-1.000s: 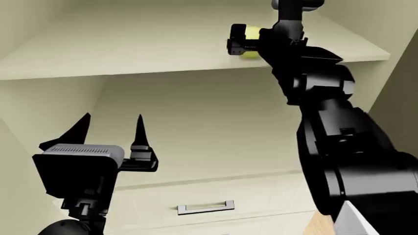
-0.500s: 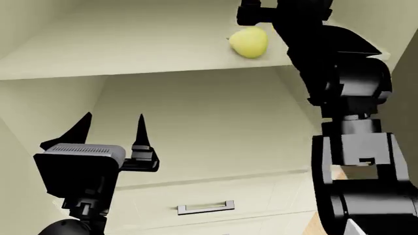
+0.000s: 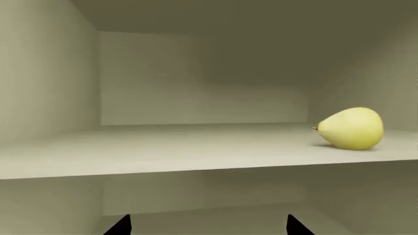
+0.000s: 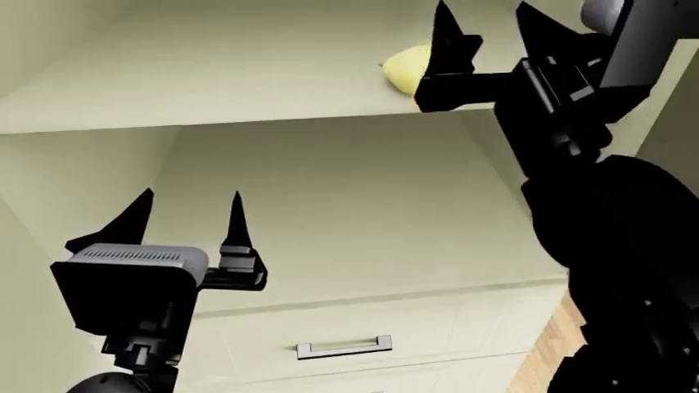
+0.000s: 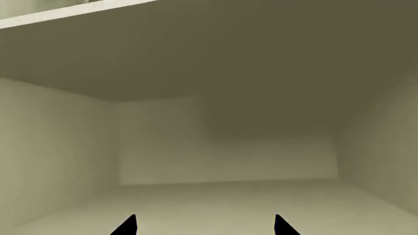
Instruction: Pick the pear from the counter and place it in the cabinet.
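Observation:
The pale yellow pear (image 4: pixel 404 67) lies on its side on a shelf (image 4: pixel 218 90) inside the cream-white cabinet. It lies alone at the shelf's right end in the left wrist view (image 3: pixel 351 129). My right gripper (image 4: pixel 486 20) is open and empty, just right of the pear at shelf height, partly hiding it. Its wrist view shows only the bare cabinet interior between its fingertips (image 5: pixel 203 226). My left gripper (image 4: pixel 188 211) is open and empty, lower down at the left, in front of the compartment below the shelf. The counter is out of view.
A drawer with a silver bar handle (image 4: pixel 344 348) sits below the open compartment. The cabinet's side walls (image 4: pixel 33 237) close in at left and right. A strip of wood floor (image 4: pixel 546 360) shows at the lower right.
My right gripper let go of the pear, which now rests on the shelf. The gripper has pulled back from it and opened wide; the right arm has shifted right. The left arm has not moved.

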You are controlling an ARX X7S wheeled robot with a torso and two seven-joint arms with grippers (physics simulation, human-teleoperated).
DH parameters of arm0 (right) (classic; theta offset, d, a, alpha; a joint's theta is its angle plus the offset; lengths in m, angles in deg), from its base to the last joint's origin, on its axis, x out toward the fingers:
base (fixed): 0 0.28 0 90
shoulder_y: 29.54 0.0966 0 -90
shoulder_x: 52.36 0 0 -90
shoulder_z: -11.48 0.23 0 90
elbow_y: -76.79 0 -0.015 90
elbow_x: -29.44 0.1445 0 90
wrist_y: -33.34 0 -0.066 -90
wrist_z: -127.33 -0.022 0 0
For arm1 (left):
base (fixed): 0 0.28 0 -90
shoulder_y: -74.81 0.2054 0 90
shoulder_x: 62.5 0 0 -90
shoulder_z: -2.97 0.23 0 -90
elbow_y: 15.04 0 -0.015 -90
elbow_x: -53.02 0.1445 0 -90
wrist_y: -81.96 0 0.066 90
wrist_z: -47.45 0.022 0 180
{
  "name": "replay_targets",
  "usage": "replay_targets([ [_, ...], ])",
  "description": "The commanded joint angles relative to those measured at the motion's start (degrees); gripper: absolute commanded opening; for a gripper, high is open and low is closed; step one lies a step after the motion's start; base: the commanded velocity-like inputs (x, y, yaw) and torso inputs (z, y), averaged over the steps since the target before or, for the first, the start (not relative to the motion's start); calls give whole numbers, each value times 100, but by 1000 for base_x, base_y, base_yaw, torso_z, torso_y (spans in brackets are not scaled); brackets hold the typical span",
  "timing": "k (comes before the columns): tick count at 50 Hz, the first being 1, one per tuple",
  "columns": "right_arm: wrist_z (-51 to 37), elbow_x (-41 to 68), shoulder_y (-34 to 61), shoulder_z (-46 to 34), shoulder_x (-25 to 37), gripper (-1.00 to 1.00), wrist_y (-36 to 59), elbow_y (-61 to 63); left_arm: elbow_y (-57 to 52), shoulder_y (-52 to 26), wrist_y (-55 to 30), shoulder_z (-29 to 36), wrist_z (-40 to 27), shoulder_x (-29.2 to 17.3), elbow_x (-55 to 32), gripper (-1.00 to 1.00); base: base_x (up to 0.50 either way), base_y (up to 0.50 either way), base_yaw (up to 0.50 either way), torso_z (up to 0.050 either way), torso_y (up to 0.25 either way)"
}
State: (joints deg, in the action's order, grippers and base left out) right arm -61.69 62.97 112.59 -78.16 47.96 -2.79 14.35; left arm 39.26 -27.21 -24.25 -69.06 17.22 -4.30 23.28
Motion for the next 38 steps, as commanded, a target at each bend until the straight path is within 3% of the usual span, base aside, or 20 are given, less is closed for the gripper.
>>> replay_targets([
  [1, -130, 116, -1024, 113, 148, 100, -142, 1366, -37, 10, 2, 13, -12, -5, -7, 100, 0, 0, 0, 0, 0],
  [18, -155, -330, -2679, 56, 179, 100, -1047, 1628, -236, 134, 45, -69, -71, -67, -108, 100, 0, 0, 0, 0, 0],
  [38, -149, -470, -3546, 93, 157, 100, -1581, 1448, -390, 228, 78, -80, -119, -76, -185, 100, 0, 0, 0, 0, 0],
])
